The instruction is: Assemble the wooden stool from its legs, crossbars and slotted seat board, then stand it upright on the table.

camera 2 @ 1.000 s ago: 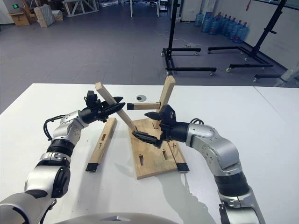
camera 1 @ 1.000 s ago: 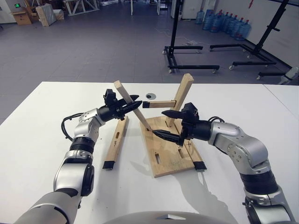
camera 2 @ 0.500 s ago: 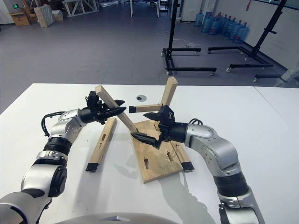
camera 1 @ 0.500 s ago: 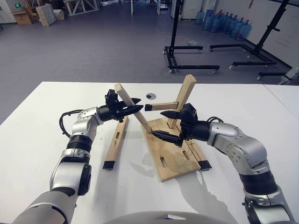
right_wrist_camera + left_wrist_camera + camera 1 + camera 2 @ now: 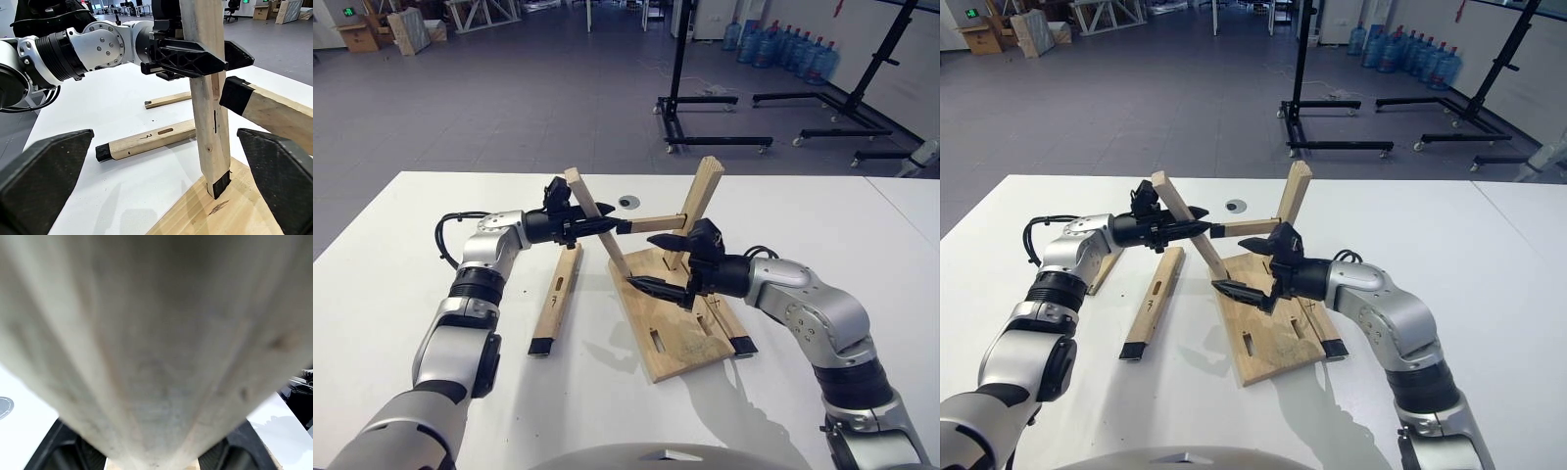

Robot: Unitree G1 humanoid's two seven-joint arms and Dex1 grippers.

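Observation:
My left gripper (image 5: pixel 592 225) is shut on a tilted wooden leg (image 5: pixel 599 223), which fills the left wrist view (image 5: pixel 146 347). The leg's black-capped lower end rests on the slotted seat board (image 5: pixel 680 343). A second leg (image 5: pixel 698 199) stands on the board's far side. A crossbar (image 5: pixel 654 221) juts from it toward the held leg, its black tip near my left fingertips. My right gripper (image 5: pixel 662 262) hovers open over the board, beside the held leg's foot (image 5: pixel 218 183) and touching nothing. A third leg (image 5: pixel 726 325) lies on the board's right side.
A loose slotted leg (image 5: pixel 555 294) lies on the table left of the board, with a thin crossbar (image 5: pixel 168 100) beyond it. A round grommet (image 5: pixel 627 202) sits behind the parts. Black wheeled stands (image 5: pixel 715 142) are on the floor past the table's far edge.
My left gripper has carried the held leg to the right, toward the crossbar's black tip. The seat board turned a little a second ago. The right gripper stayed nearly in place.

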